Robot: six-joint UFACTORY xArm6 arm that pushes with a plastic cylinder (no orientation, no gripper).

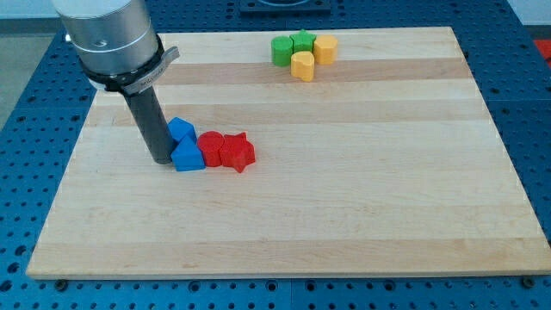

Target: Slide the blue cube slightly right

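Two blue blocks: blue cube (180,130) touching my tip (162,160), view's left side; no jaws on rod.

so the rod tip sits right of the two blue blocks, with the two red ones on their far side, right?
Not quite: my tip sits at the view's left of the blue cube and blue triangular block. The camera view shows it. The red block and red star do lie beyond them.

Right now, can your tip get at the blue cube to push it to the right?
Probably yes. My tip stands at the left of the blue cube, seemingly touching it, with nothing between. The blue triangular block sits just below the cube, and the red blocks farther right.
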